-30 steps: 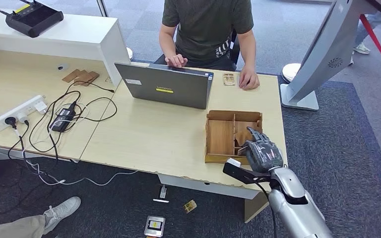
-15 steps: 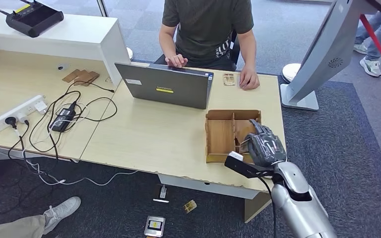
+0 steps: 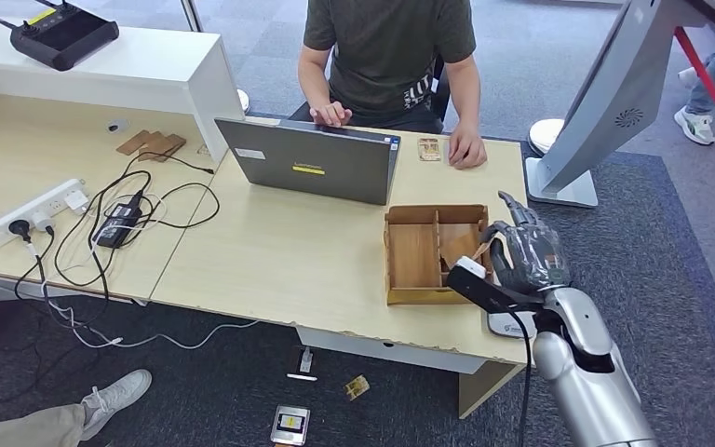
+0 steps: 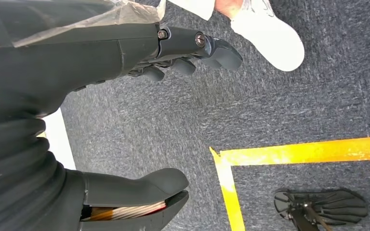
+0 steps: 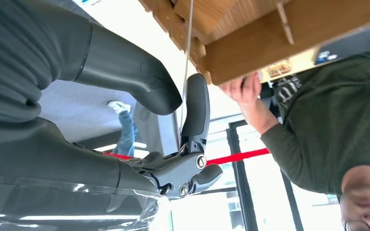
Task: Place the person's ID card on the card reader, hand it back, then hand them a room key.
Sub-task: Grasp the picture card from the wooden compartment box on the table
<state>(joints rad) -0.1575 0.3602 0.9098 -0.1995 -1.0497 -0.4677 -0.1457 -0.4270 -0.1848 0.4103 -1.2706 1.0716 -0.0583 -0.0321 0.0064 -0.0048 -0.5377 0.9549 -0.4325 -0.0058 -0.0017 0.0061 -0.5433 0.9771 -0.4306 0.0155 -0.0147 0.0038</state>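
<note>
Grey carpet (image 3: 633,279) lies under you, and near your feet your left hand (image 4: 91,57) hangs over it with thumb and fingers spread apart and nothing between them; yellow floor tape (image 4: 294,151) runs just beyond it.

Your right hand (image 3: 526,259) is raised over the near right corner of the desk (image 3: 279,261), at the right side of the wooden box (image 3: 412,256). In the right wrist view you can see a thin card (image 5: 187,72), edge-on, pinched between the thumb and one finger, with its far end reaching up to the box's wall. Whether that end touches the wood you cannot tell, and the card's face is not readable. A white device (image 3: 507,325) lies flat on the desk just below your wrist, at the near edge.

The box is open-topped with dividers and sits upright, right of the desk's middle. Further back stands a grey laptop (image 3: 312,168), its lid turned toward you. Behind it sits a person (image 3: 386,47) in a dark green shirt, one hand at the laptop, the other flat on the desk. A small card (image 3: 428,149) lies on the desk just beside that flat hand, well apart from your own.

On the left desk lie a power strip (image 3: 28,212) and tangled black cables.
</note>
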